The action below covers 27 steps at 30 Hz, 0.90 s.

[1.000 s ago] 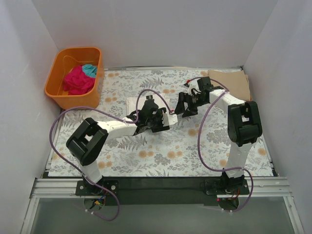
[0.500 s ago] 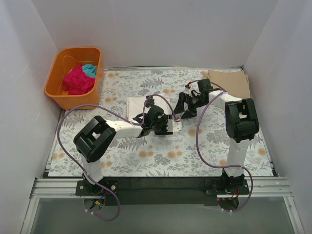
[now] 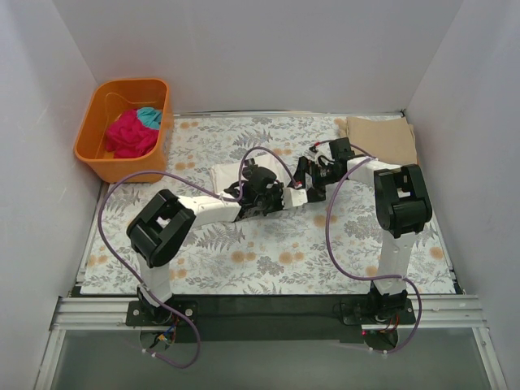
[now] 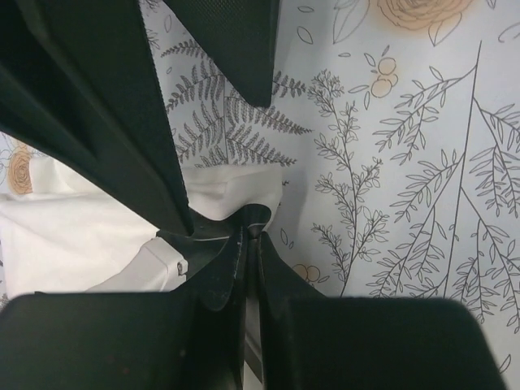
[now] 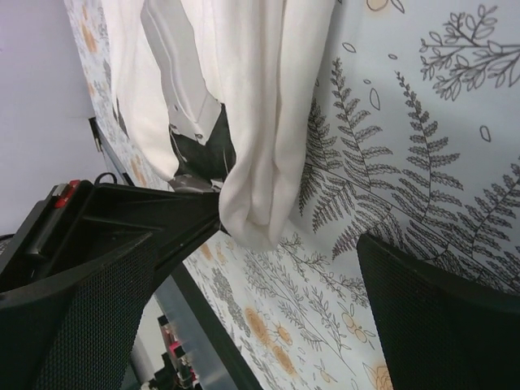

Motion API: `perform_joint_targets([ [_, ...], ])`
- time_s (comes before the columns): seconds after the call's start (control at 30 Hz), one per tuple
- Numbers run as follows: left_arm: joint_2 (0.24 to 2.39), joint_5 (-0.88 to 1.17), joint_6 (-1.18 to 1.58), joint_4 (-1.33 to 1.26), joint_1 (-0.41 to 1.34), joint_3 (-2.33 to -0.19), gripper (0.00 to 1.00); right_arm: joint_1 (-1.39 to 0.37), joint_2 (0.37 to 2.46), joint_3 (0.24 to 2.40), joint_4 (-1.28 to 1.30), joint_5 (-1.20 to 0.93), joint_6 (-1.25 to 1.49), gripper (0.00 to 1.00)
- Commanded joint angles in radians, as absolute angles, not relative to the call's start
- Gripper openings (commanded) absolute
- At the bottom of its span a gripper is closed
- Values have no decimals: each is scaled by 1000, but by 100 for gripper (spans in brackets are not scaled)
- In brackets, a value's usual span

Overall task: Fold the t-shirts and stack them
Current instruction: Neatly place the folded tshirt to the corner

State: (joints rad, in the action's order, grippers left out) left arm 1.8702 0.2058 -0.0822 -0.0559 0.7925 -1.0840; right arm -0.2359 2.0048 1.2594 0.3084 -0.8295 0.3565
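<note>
Two shirts lie bunched in the orange tub (image 3: pixel 89 151) at far left, a magenta t-shirt (image 3: pixel 128 135) and a teal t-shirt (image 3: pixel 149 116). Mid-table, the left gripper (image 4: pixel 250 237) pinches the white t-shirt (image 3: pixel 227 175) by its folded edge. The right gripper (image 5: pixel 290 231) gapes wide around that fold. Far right lies the tan t-shirt (image 3: pixel 382 138), folded flat.

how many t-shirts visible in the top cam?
4. The white t-shirt lies mid-table. The tan t-shirt lies folded at the far right corner. The magenta t-shirt and teal t-shirt are bunched in the orange tub; more may be buried beneath them.
</note>
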Motion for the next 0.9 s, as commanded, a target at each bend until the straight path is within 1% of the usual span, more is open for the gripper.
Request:
perform_joint_targets([
  [0.0, 1810, 250, -32, -45, 782, -1132, 0, -235, 2013, 1250, 206, -871, 443, 98],
  [0.13, 1812, 265, -8, -40, 770, -1158, 0, -242, 2019, 1226, 124, -884, 528, 99],
  [0.23, 1809, 287, 21, -34, 765, -1173, 0, -250, 2011, 1168, 8, -890, 626, 98],
  [0.3, 1809, 295, 25, -32, 764, -1180, 0, -259, 2016, 1132, -117, -888, 707, 98],
  [0.4, 1810, 307, 38, -32, 761, -1186, 0, -278, 2028, 1126, -172, -856, 752, 98],
  [0.53, 1812, 318, 45, -34, 759, -1187, 0, -293, 2052, 1104, -346, -802, 863, 98],
  [0.67, 1812, 319, 52, -35, 759, -1192, 0, -317, 2074, 1118, -394, -738, 899, 98],
  [0.87, 1816, 330, 64, -38, 759, -1201, 0, -344, 2115, 1135, -397, -641, 882, 93],
])
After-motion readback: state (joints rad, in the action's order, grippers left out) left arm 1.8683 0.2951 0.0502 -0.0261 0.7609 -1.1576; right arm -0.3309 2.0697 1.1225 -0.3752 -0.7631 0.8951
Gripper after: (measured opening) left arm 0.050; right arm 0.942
